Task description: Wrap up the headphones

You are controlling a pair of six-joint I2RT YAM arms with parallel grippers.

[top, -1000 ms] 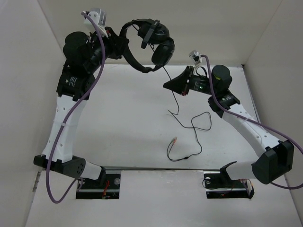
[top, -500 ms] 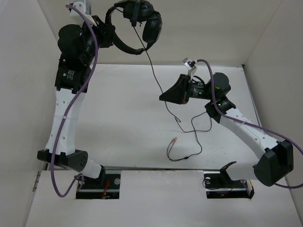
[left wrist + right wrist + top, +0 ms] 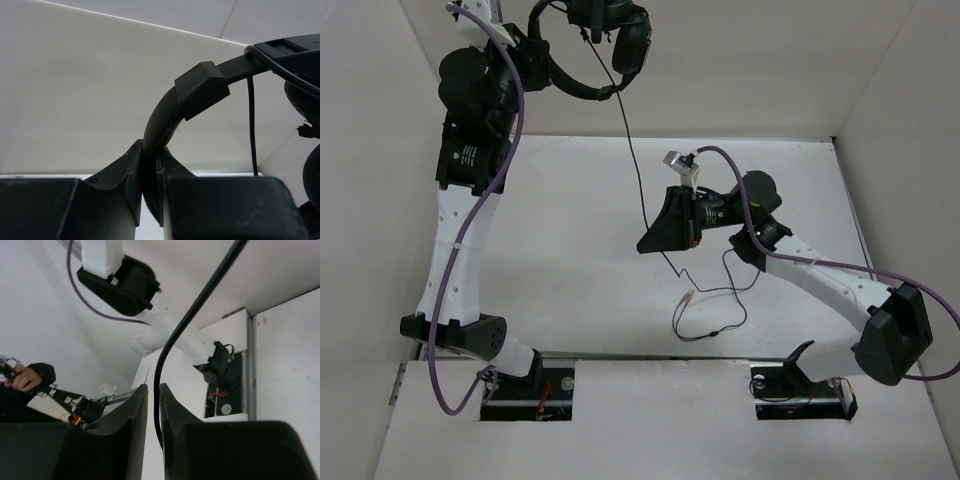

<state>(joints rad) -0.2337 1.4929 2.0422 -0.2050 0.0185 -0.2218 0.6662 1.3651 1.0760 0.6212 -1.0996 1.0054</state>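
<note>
The black headphones (image 3: 610,35) hang high at the back left, held by the headband (image 3: 165,112) in my left gripper (image 3: 150,165), which is shut on it. Their thin black cable (image 3: 632,150) drops straight down from the ear cups to my right gripper (image 3: 645,243) over the middle of the table. In the right wrist view the cable (image 3: 200,300) runs through the narrow gap between the fingers of the right gripper (image 3: 152,395), lying loosely against one of them. The jaws stand slightly open. The rest of the cable (image 3: 735,290) lies looped on the table, ending in pink plugs (image 3: 689,296).
White walls (image 3: 880,70) close in the table at the back and both sides. A thick purple cable (image 3: 470,230) trails along the left arm and another (image 3: 840,265) along the right. The arm bases (image 3: 525,385) sit at the near edge.
The left arm has lifted the headphones higher and further left, with the cable still slack. The right gripper has moved left and nearer along the cable, and its jaws have eased apart.
</note>
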